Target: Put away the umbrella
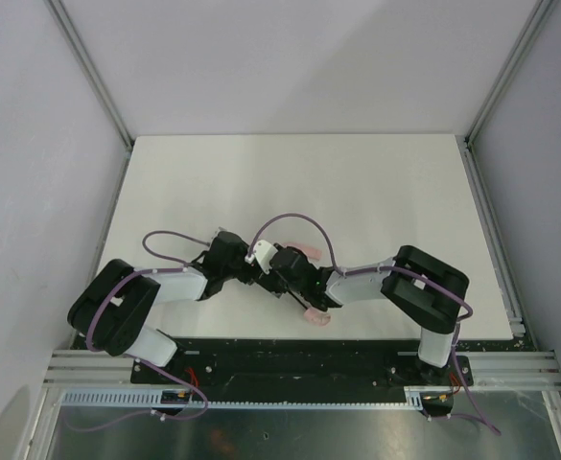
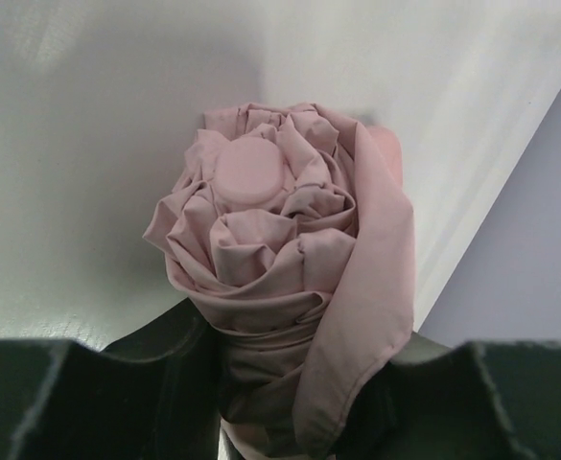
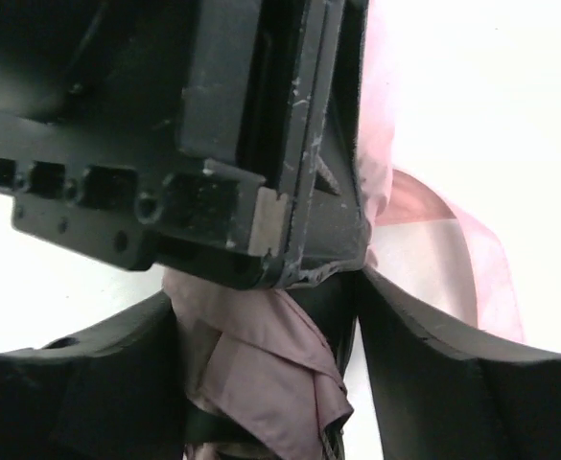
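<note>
The umbrella point(image 2: 261, 240) is folded into a pale pink bundle with its round cap facing the left wrist camera. My left gripper point(image 2: 294, 340) is shut on the bundle just below the bunched top. My right gripper point(image 3: 266, 316) is closing around pink fabric point(image 3: 261, 374) of the same umbrella, right under the left gripper's black body point(image 3: 213, 144). In the top view both grippers, left point(image 1: 251, 266) and right point(image 1: 282, 271), meet at the table's near middle. Only pink bits of the umbrella point(image 1: 314, 251) show there; the rest is hidden by the arms.
A loose pink flap or strap point(image 3: 472, 249) hangs to the right of the right fingers. A small pink piece point(image 1: 316, 314) of the umbrella shows near the white table's front edge point(image 1: 357, 337). Metal frame posts point(image 1: 93, 72) stand at the back corners.
</note>
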Tool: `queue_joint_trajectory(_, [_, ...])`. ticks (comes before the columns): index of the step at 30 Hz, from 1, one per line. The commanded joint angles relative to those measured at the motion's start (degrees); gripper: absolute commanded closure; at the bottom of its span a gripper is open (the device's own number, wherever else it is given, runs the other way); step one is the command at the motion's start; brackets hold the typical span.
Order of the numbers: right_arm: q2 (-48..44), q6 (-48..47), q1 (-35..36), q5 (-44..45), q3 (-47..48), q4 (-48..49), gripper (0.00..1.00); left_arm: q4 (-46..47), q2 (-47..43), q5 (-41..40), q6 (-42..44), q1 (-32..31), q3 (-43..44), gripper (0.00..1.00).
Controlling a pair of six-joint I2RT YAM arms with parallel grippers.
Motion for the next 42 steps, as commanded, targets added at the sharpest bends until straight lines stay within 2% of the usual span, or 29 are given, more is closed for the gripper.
queue_joint_trajectory(1, [2.6, -1.9, 0.5, 6.6, 0.8, 4.5, 0.46, -4.4, 1.3, 0.6, -2.0, -0.4, -1.4, 1.00])
queue_joint_trajectory(6, [4.5, -3.8, 0.6, 7.9, 0.2, 7.1, 0.86, -4.6, 0.5, 0.6, -2.6, -0.4, -1.0, 1.00])
queue_joint_trajectory(7, [4.8, -4.3, 0.5, 7.7, -0.2, 7.9, 0.93, -4.6, 0.2, 0.4, -2.5, -0.4, -0.8, 0.98])
queue_joint_trajectory(9, [5.4, -4.7, 0.2, 6.8, -0.7, 8.6, 0.98, -4.5, -0.3, 0.1, -2.0, -0.4, -0.4, 0.87])
queue_joint_trajectory(13, [5.2, -3.9, -1.2, 3.2, -2.2, 9.9, 1.00, -4.4, -1.6, 0.2, -0.9, 0.5, -0.2, 0.54])
queue_joint_trajectory(16, [5.0, -3.9, -2.2, 0.0, -3.2, 10.8, 1.00, -4.0, -3.4, 1.1, 0.5, 2.1, -1.1, 0.34])
queue_joint_trajectory(23, [4.9, -5.2, -3.8, -3.6, -4.2, 11.2, 1.00, -4.0, -12.7, 5.2, 3.2, 8.1, -6.7, 0.09])
queue_joint_trajectory(27, [5.0, -6.0, -4.2, -3.7, -4.5, 11.3, 1.00, -4.7, -19.6, 9.8, 5.1, 12.3, -10.7, 0.02])
queue_joint_trajectory(33, [4.8, -6.8, -4.5, -4.2, -4.5, 11.3, 1.00, -13.8, -34.6, 14.0, 11.5, 16.8, -11.5, 0.05])
queue_joint_trajectory(36, [4.7, -7.1, -4.6, -4.1, -4.5, 11.2, 1.00, -16.6, -39.3, 15.9, 14.7, 19.3, -7.7, 0.05])
queue_joint_trajectory(39, [4.7, -7.3, -4.6, -4.2, -4.5, 11.3, 1.00, -20.3, -36.4, 16.9, 16.6, 20.8, -0.1, 0.02])
queue_joint_trajectory(42, [4.8, -7.6, -4.6, -4.3, -4.5, 11.5, 1.00, -25.0, -26.8, 18.7, 15.4, 22.5, 8.3, 0.04])
